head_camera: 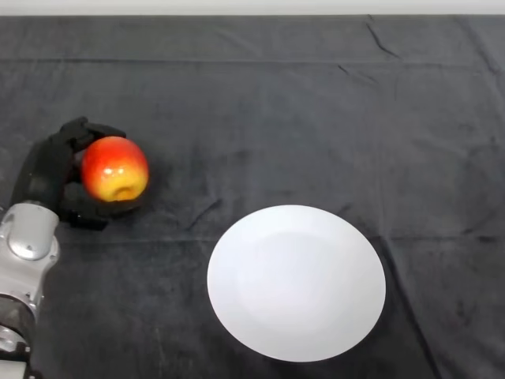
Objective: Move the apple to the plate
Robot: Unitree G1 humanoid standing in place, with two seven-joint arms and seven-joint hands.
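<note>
A red and yellow apple (115, 168) is at the left of the table, held in my black left hand (49, 171). The fingers curl over its top and left side and the thumb (83, 213) wraps beneath it. I cannot tell whether the apple rests on the cloth or is slightly lifted. A white round plate (297, 282) lies empty on the dark cloth, to the right of the apple and nearer to me, well apart from the hand.
The dark cloth (316, 118) has wrinkles and covers the whole table. A pale strip of the table's far edge (252, 6) runs along the top. My silver-grey forearm (24, 260) comes in from the lower left.
</note>
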